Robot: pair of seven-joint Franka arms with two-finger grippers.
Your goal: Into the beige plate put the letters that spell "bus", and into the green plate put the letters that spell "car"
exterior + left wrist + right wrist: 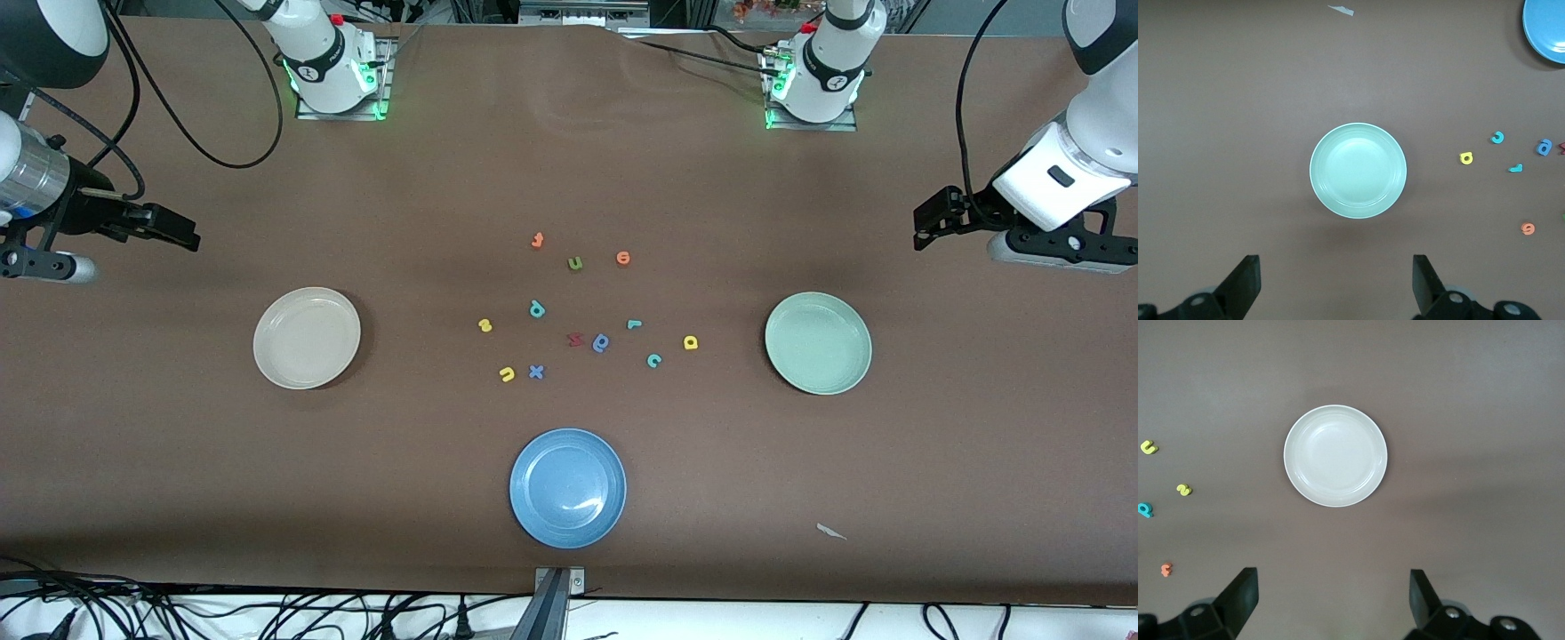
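Note:
The beige plate [307,338] [1335,456] lies toward the right arm's end of the table, and the green plate [818,343] [1358,171] toward the left arm's end. Both plates hold nothing. Between them lie the teal b [536,309] [1145,511], yellow u [507,374] [1149,447] and yellow s [484,325] [1183,489]. Closer to the green plate are the teal c [654,360] [1498,138], yellow a [691,342] [1466,158] and teal r [634,324] [1516,168]. My left gripper [925,222] [1336,287] hangs open over bare table beside the green plate. Beside the beige plate my right gripper [188,236] [1333,603] is also open and empty.
A blue plate [567,487] [1548,30] sits nearest the front camera. Among the letters lie an orange t [537,240], an olive u [575,263], an orange round letter [623,258], a red letter [575,339], a blue round letter [602,343] and a blue x [536,372]. A paper scrap [831,532] lies near the front edge.

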